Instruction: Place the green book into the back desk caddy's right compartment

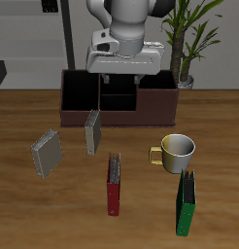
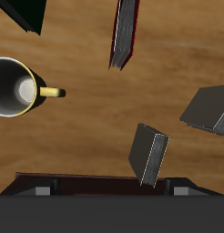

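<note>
Hand point(image 1: 119, 82) hangs high above the back desk caddy point(image 1: 119, 100), holding nothing; its fingers look parted, though small in the exterior view, and the wrist view shows both fingertips at its bottom edge. Task looks barely begun — the green book point(image 1: 187, 204) stands upright near the desk's point(image 1: 24, 219) front edge, well apart from the caddy and just in front of the yellow-and-white mug point(image 1: 177, 153). A red book point(image 1: 114, 184) and two grey books point(image 1: 92, 132) point(image 1: 47, 153) stand between.

Risks, as a guess:
- grabbing the wrong book, since the red and grey ones sit nearer the hand
- clipping the mug on approach — it's close to the green book
- thin upright book may tip if one finger touches first
- dropping it in the wrong cell; right compartment point(image 1: 80, 98) versus the middle one is easy to confuse.
</note>
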